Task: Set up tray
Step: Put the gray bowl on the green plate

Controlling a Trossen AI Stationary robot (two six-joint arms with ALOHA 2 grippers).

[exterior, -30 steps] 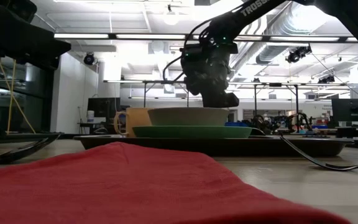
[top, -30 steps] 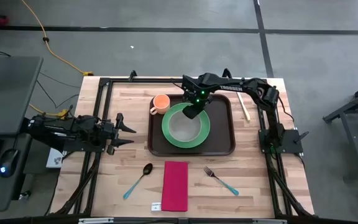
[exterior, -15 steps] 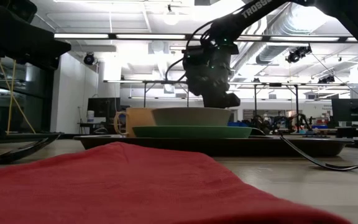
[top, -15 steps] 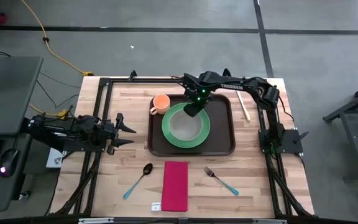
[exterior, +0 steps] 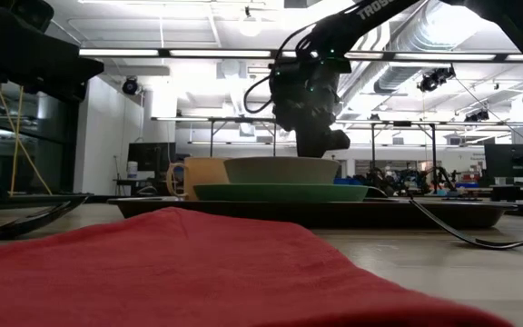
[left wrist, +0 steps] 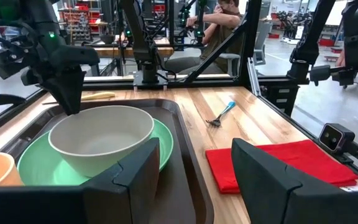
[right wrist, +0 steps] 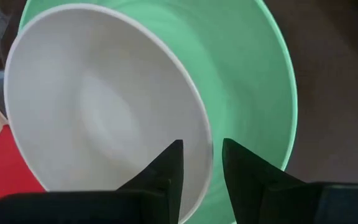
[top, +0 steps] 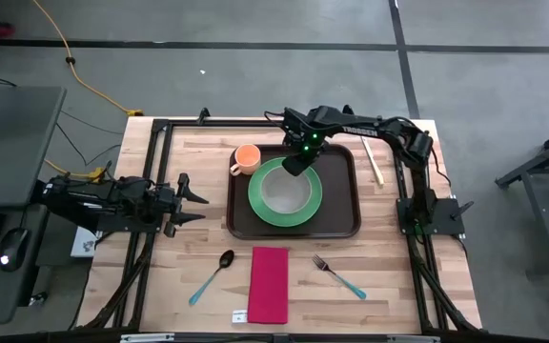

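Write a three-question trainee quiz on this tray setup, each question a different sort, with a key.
1. True or false: the white bowl sits on the green plate inside the tray.
2. What lies between the spoon and fork? A) orange cup B) red napkin C) chopsticks
3. Fill in: the right gripper hovers at the bowl's ____.

Key: 1 true. 2 B, the red napkin. 3 rim; its jaws straddle it, parted. The left gripper waits open, left of the tray.

Bare wood (top: 198, 171) left of tray (top: 351, 224)
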